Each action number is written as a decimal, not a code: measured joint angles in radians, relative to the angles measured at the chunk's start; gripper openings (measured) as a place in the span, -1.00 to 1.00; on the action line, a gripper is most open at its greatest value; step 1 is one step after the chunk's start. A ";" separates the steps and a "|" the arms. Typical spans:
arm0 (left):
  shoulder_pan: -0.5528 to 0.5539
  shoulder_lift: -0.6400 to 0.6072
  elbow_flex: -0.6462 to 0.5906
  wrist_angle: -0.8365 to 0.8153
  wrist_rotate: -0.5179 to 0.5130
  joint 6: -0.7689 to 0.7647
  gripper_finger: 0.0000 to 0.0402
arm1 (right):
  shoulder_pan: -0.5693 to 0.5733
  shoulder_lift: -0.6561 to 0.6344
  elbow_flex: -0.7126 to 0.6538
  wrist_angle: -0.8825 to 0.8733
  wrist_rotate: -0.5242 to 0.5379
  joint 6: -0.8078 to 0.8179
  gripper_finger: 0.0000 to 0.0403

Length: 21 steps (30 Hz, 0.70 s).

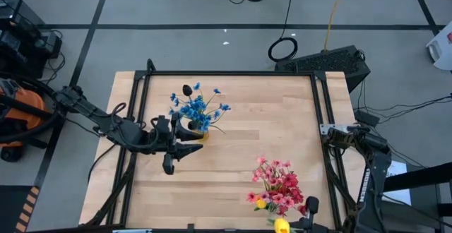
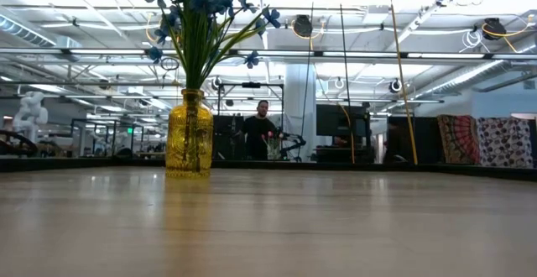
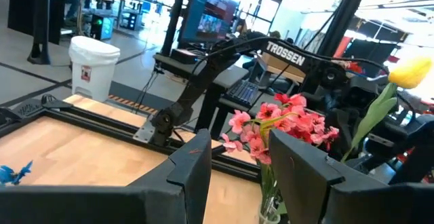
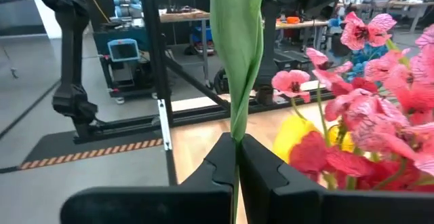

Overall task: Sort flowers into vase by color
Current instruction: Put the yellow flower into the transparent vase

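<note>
A yellow glass vase (image 2: 189, 136) stands on the table toward its far left and holds blue sprays (image 1: 198, 109) and a dark bud (image 1: 187, 90). My left gripper (image 1: 171, 150) hovers open just beside this vase on its near-left side; in the left wrist view its fingers (image 3: 196, 173) frame the far pink bunch. Pink and red sprays (image 1: 277, 186) with a yellow bud (image 1: 260, 203) stand in a clear vase (image 3: 271, 212) near the table's near edge. My right gripper (image 1: 305, 215) is beside them, shut on a yellow-budded flower (image 1: 281, 226). My right gripper pinches the yellow-budded flower between its two fingers, on the green leaf wrapped about its stem (image 4: 236, 125). The leaf runs on past the fingertips and out of the picture. The yellow bud (image 3: 410, 71) shows in the left wrist view, lifted clear of the table.
A black metal frame (image 1: 233, 73) runs around the wooden tabletop. Bare wood lies between the two vases (image 1: 268, 130). Beyond the table, a person (image 2: 261, 130) stands among lab equipment, and a white bin (image 3: 91, 64) sits on the floor.
</note>
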 joint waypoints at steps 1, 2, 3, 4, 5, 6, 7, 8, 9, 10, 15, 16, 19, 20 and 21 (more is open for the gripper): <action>-0.003 0.000 0.000 0.000 0.000 0.000 -0.23 | 0.000 0.000 0.000 -0.025 0.000 0.016 -1.00; -0.004 0.000 0.000 0.000 0.000 0.000 -0.23 | 0.000 0.000 0.000 -0.052 0.000 0.035 -1.00; -0.004 0.000 0.000 0.000 0.000 0.000 -0.23 | 0.000 0.000 0.000 -0.083 -0.001 0.059 -1.00; -0.004 0.000 0.000 0.000 0.000 -0.001 -0.23 | 0.000 0.000 0.000 -0.117 -0.002 0.087 -1.00; -0.004 0.000 0.000 0.000 0.000 -0.001 -0.23 | 0.000 0.000 0.000 -0.154 -0.002 0.118 -1.00; -0.005 0.000 0.000 0.000 0.000 -0.005 -0.23 | 0.000 0.000 0.000 -0.194 -0.002 0.155 -1.00; -0.005 0.000 0.000 0.000 0.000 -0.016 -0.23 | -0.001 0.000 0.000 -0.238 -0.005 0.195 -1.00; -0.004 0.000 0.000 0.000 0.000 -0.026 -0.23 | -0.001 0.000 0.000 -0.282 -0.007 0.239 -1.00; -0.005 0.000 0.000 0.000 0.000 -0.029 -0.23 | -0.001 0.000 0.000 -0.325 -0.008 0.284 -1.00; -0.004 0.000 0.000 0.000 0.000 -0.032 -0.23 | -0.001 0.000 0.000 -0.367 -0.008 0.331 -1.00; -0.008 0.000 0.000 0.000 0.000 -0.026 -0.23 | -0.001 -0.006 0.000 -0.525 -0.037 0.517 -1.00; -0.008 0.000 0.000 0.000 0.000 -0.026 -0.23 | -0.003 -0.009 0.000 -0.536 -0.035 0.537 -1.00; -0.008 0.001 0.000 -0.013 0.000 -0.026 -0.23 | -0.008 -0.020 0.000 -0.539 -0.033 0.529 -1.00; -0.008 0.001 0.000 -0.024 -0.001 -0.026 -0.23 | -0.009 -0.025 0.000 -0.539 -0.033 0.522 -1.00; -0.008 0.001 0.000 -0.034 -0.001 -0.026 -0.23 | -0.009 -0.029 0.000 -0.537 -0.033 0.515 -1.00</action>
